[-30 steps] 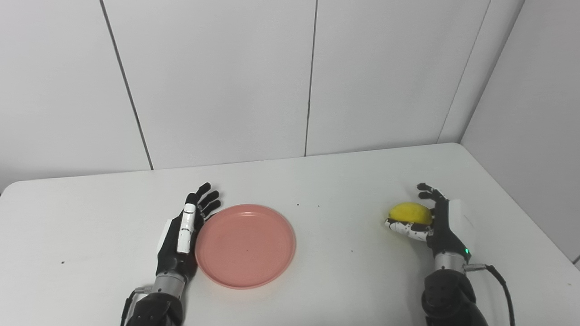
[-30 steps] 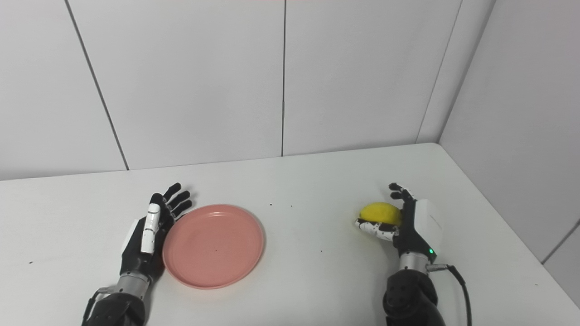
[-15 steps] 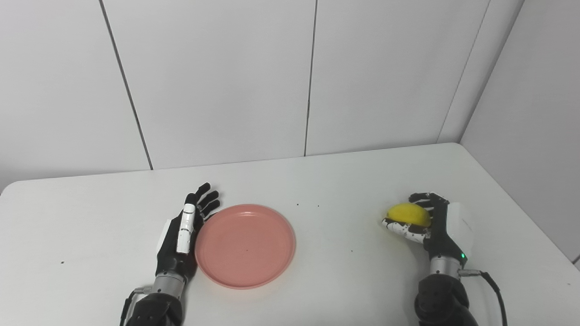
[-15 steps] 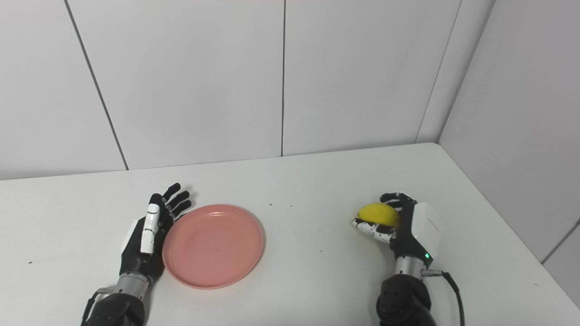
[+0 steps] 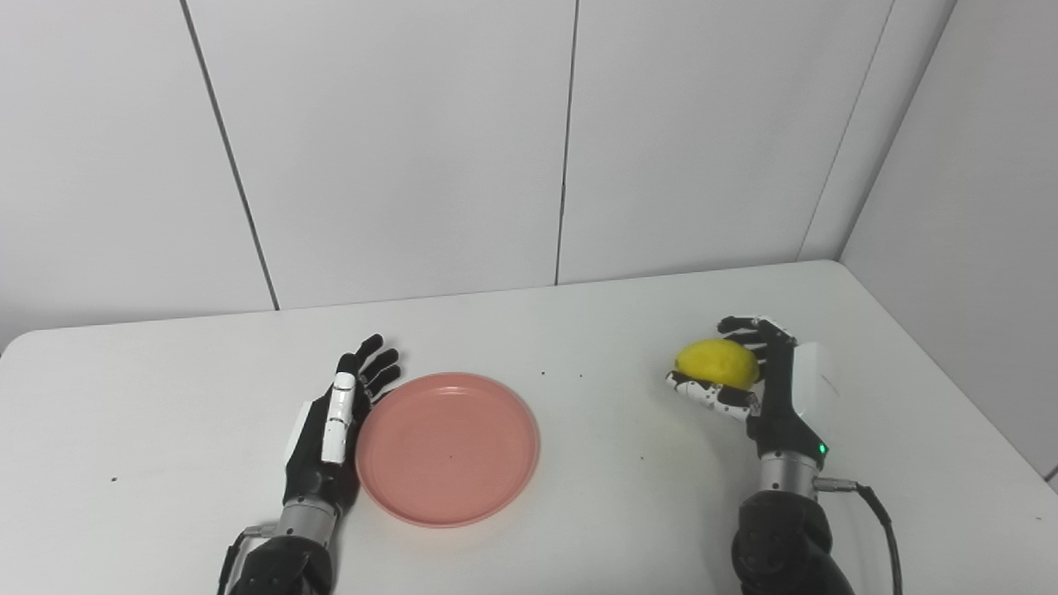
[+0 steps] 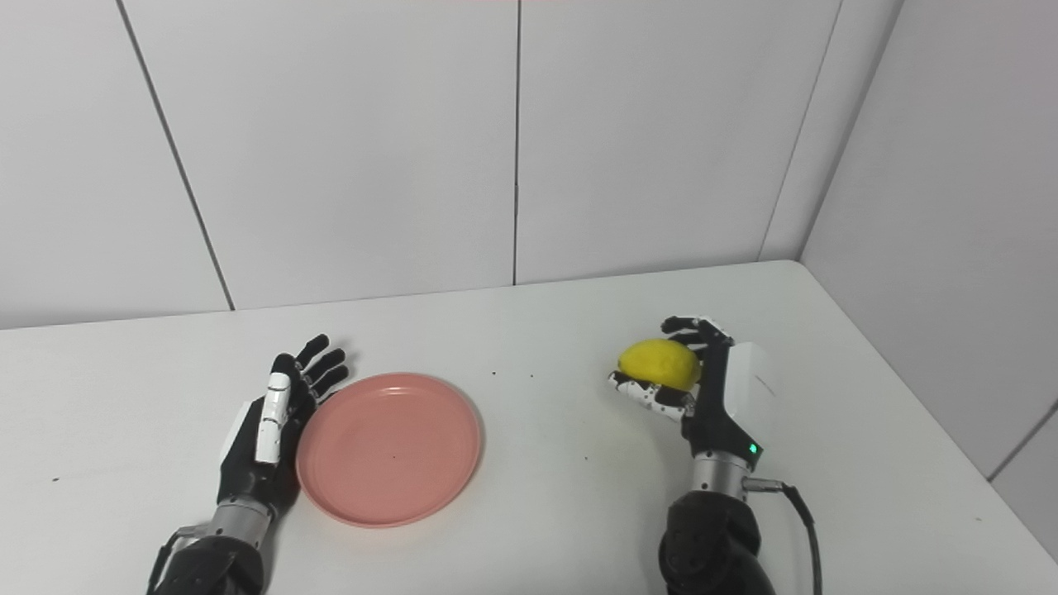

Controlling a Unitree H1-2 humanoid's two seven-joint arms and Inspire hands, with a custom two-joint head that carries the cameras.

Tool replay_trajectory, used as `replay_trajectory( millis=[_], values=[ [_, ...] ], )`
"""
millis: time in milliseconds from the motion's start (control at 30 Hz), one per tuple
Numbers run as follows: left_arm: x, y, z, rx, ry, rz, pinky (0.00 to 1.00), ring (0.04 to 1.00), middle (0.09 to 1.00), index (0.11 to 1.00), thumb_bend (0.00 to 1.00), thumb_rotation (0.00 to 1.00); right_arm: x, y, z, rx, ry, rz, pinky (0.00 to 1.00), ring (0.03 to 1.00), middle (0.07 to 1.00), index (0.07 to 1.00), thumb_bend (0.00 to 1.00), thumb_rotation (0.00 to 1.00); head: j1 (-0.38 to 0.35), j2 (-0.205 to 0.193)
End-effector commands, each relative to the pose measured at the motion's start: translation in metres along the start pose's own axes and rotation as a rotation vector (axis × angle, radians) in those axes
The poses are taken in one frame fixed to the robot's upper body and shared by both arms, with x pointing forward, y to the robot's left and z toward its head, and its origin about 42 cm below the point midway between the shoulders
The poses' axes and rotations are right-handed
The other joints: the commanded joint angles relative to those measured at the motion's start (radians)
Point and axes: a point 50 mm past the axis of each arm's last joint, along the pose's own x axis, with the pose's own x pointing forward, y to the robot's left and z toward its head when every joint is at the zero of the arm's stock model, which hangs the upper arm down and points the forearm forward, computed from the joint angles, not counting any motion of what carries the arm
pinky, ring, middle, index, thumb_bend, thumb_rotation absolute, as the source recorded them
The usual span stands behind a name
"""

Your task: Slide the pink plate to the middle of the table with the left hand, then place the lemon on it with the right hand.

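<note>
Above the desk [image 5: 628,430] on the right, your right robot hand [image 5: 764,384] grips the lemon [image 5: 717,362]: carry it level to the plate [image 5: 448,448], lower it to the centre before releasing, and keep the open left robot hand [image 5: 331,426] at the rim.

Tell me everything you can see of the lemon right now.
The lemon is bright yellow, oval, smooth-looking and whole, lying lengthwise across the right hand. The fingers curl over its top and far side, the thumb presses from below. It appears lifted clear of the table, on the right side, well apart from the plate. Its underside is hidden.
</note>
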Motion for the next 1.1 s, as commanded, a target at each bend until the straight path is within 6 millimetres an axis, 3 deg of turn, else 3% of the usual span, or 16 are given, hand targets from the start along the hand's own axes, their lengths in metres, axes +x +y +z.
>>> replay_trajectory(
  millis=[0,233,300,500,600,1067],
  values=[
    [0.005,-0.006,0.008,0.003,-0.029,-0.01,0.84,0.893,0.881,0.88,0.71,1.0,0.015,-0.001,0.032,0.078,-0.153,-0.022,0.35,0.426,0.497,0.539,0.5,0.0,0.012,-0.001],
    [0.006,-0.009,0.007,0.006,-0.039,-0.011,0.85,0.897,0.881,0.883,0.71,1.0,0.014,0.022,0.062,0.155,-0.244,0.07,0.32,0.422,0.509,0.548,0.49,0.0,0.05,-0.002],
    [0.006,-0.01,0.007,0.011,-0.038,-0.009,0.85,0.894,0.88,0.881,0.72,1.0,0.013,0.03,0.071,0.17,-0.269,0.097,0.36,0.419,0.5,0.547,0.5,0.0,0.062,-0.001],
    [0.006,-0.014,0.007,0.036,-0.038,-0.007,0.84,0.893,0.884,0.886,0.72,1.0,0.007,0.05,0.093,0.188,-0.311,0.185,0.31,0.405,0.483,0.559,0.49,0.0,0.115,-0.004],
    [0.006,-0.017,0.007,0.034,-0.037,-0.004,0.85,0.893,0.884,0.887,0.71,1.0,0.004,0.06,0.098,0.201,-0.352,0.238,0.37,0.43,0.481,0.538,0.5,0.0,0.153,-0.007],
    [0.008,-0.028,0.0,0.046,-0.034,-0.002,0.86,0.901,0.894,0.888,0.67,1.0,-0.011,0.101,0.109,0.169,-0.424,0.417,0.32,0.412,0.487,0.557,0.49,0.0,0.243,-0.019]
  ],
)
